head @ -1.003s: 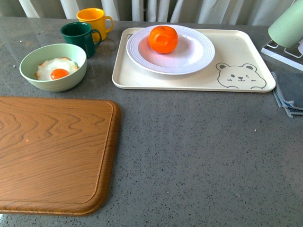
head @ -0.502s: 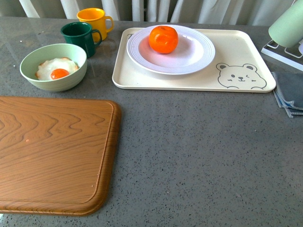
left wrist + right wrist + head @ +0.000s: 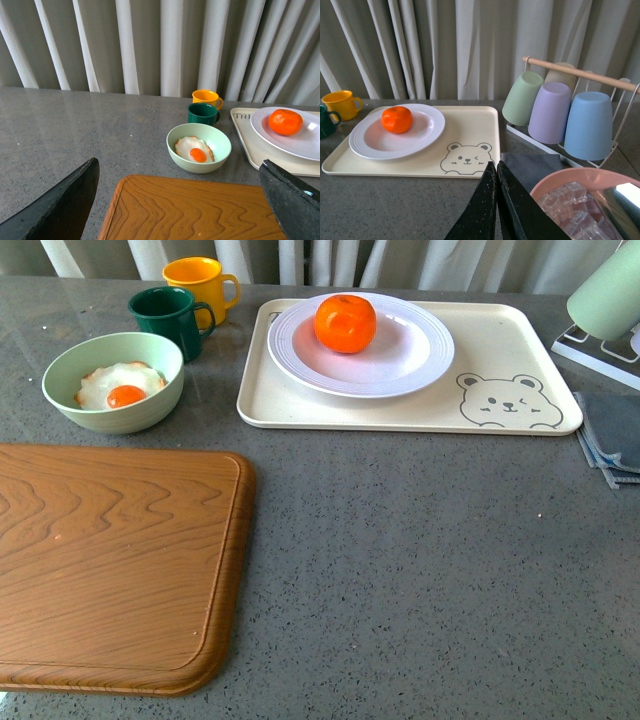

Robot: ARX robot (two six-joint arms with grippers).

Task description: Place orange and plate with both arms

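The orange rests on the white ribbed plate, which stands on the cream bear-print tray at the back of the table. The left wrist view shows the orange and plate far off to one side. In the right wrist view the orange sits on the plate. My left gripper is open over the wooden board, holding nothing. My right gripper is shut and empty, short of the tray. Neither arm appears in the front view.
A pale green bowl holding a fried egg, a green mug and a yellow mug stand back left. The wooden board fills the front left. A cup rack, grey cloth and pink bowl of ice lie right.
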